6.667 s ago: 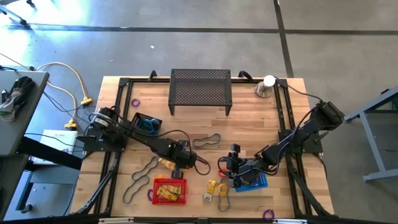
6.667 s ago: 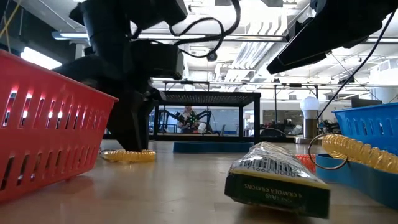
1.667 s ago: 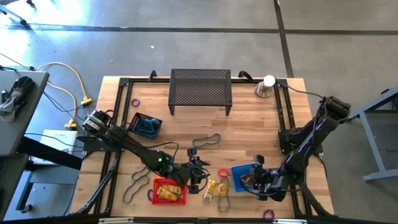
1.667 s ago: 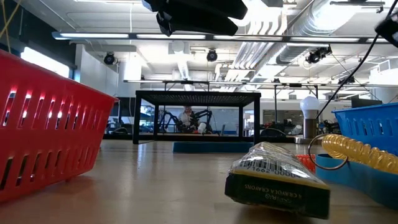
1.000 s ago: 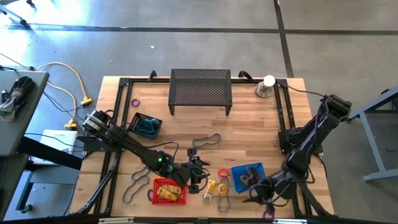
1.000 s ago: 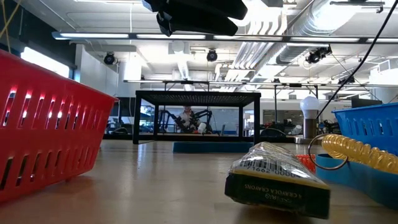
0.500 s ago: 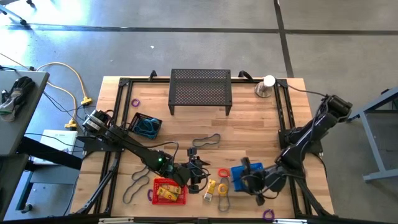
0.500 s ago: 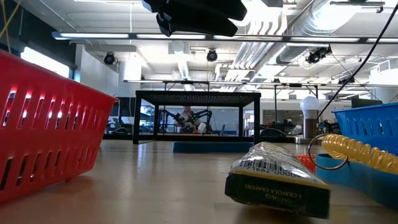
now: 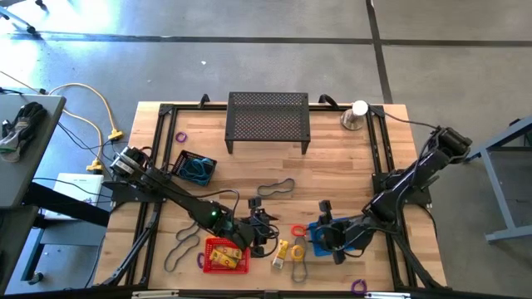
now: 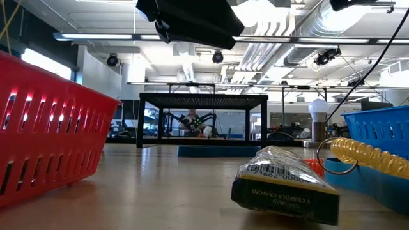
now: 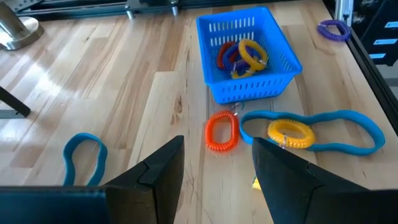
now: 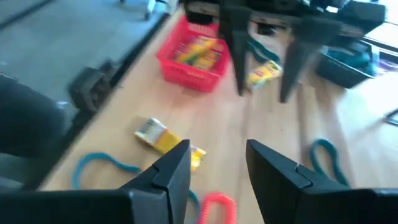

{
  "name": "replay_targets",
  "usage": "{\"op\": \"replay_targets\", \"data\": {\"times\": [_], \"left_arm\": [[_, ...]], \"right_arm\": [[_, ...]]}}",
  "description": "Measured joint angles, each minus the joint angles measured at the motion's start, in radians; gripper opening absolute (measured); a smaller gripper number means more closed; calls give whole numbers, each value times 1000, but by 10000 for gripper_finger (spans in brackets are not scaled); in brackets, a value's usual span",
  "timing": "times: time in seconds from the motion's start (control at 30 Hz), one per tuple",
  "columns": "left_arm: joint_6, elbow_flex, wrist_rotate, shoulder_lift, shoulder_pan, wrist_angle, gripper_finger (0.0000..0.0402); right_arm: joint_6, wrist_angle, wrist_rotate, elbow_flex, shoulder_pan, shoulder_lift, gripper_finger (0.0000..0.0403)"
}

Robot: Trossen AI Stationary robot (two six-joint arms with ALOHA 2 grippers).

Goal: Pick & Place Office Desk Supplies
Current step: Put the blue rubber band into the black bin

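Observation:
My left gripper [image 9: 268,228] [image 11: 214,167] hangs open above the table between the red basket [image 9: 226,255] and the orange ring [image 9: 298,231] [image 11: 222,132]. My right gripper [image 9: 322,232] [image 12: 217,167] is open too, hovering at the left end of the blue basket [image 9: 337,241] [image 11: 249,56], which holds several coloured rings. A yellow ring [image 11: 290,132] lies on a teal loop [image 11: 323,127]. Yellow crayon boxes lie in the red basket [image 12: 196,56], and one [image 9: 283,251] [image 10: 287,185] [image 12: 163,138] lies flat on the wood.
The black mesh stand [image 9: 268,120] and the silver cone with the ball [image 9: 355,116] stand at the far edge. A dark basket with teal loops [image 9: 195,166] sits far left. Dark loops [image 9: 276,187] [image 9: 187,241] and purple rings [image 9: 358,286] [image 9: 180,137] lie scattered.
My right gripper has risen a little and now hangs over the blue basket's left end. The yellow object beside the red basket has moved; the other objects on the table have stayed where they were.

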Motion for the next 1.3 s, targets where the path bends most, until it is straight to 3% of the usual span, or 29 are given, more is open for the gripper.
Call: {"op": "replay_targets", "data": {"times": [0.13, 0.33, 0.7, 0.97, 1.3], "left_arm": [[0, 0, 0, 0, 0, 0, 183], [0, 0, 0, 0, -3, -3, 183], [19, 0, -1, 0, -25, -7, 183], [23, 0, 0, 0, -37, -29, 183], [35, 0, 0, 0, -39, -35, 183]], "right_arm": [[-15, -32, 47, 0, -64, 0, 144], [3, -71, 35, 0, -220, 30, 144], [-95, -62, -218, 0, -471, 210, 144], [-94, -31, -309, 0, -589, 310, 144], [-155, 20, -391, 2, -646, 408, 144]]}}
